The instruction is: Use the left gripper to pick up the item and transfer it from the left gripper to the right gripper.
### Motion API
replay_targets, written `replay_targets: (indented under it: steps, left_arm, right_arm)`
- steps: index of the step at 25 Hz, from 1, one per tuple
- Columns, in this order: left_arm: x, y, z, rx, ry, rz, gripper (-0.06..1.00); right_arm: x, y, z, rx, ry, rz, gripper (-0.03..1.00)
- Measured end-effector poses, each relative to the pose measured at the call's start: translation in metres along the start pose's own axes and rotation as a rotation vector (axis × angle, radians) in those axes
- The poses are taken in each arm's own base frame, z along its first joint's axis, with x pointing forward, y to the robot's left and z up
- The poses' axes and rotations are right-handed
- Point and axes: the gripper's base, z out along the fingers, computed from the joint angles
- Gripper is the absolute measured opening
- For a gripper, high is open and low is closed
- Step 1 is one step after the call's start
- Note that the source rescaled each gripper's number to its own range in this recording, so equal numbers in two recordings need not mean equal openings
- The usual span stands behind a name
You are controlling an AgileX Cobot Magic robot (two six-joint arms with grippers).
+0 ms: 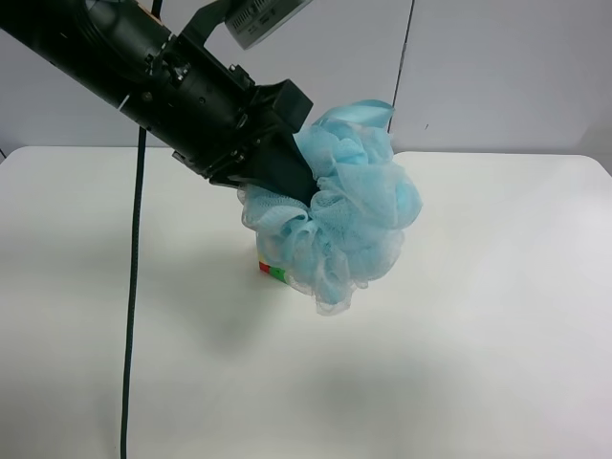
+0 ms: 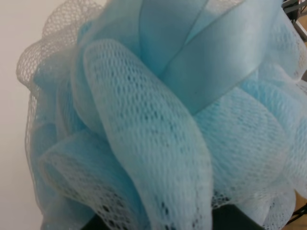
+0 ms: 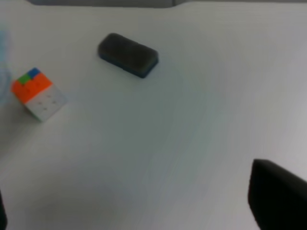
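The light blue mesh pouf (image 1: pixel 344 215) hangs in the air above the table, held by the all-black left gripper (image 1: pixel 298 180), which is shut on it from the upper left of the exterior high view. The pouf fills the left wrist view (image 2: pixel 158 124) and hides the jaws there. The right gripper (image 3: pixel 136 203) is empty, with one dark fingertip (image 3: pixel 276 199) at one edge of the right wrist view and a sliver of the other at the opposite edge, so the jaws stand wide apart. The right arm does not show in the exterior high view.
A multicoloured puzzle cube (image 3: pixel 38 93) and a dark grey eraser block (image 3: pixel 128 54) lie on the white table (image 3: pixel 192 134). In the exterior high view only the cube's corner (image 1: pixel 272 271) shows beneath the pouf. A black cable (image 1: pixel 132 287) hangs at that view's left.
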Motion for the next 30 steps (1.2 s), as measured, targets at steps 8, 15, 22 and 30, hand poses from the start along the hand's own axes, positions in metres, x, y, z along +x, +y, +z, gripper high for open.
replay_targets:
  steps: [8, 15, 22, 30]
  left_arm:
    - [0.000, 0.000, 0.000, -0.001, -0.002, 0.000, 0.01]
    - [-0.001, 0.000, 0.000, -0.002, -0.006, 0.000, 0.01]
    - [-0.001, 0.000, 0.000, -0.004, -0.010, 0.000, 0.01]
    - [-0.001, 0.000, 0.000, -0.004, -0.013, -0.002, 0.01]
  right_arm:
    - [-0.060, 0.003, 0.027, -0.204, -0.025, -0.294, 0.99]
    - [-0.077, 0.013, 0.072, -0.295, 0.087, -0.499, 0.99]
    - [-0.078, 0.044, 0.115, -0.416, 0.158, -0.701, 0.99]
    - [-0.067, 0.079, 0.164, -0.478, 0.181, -0.780, 0.99]
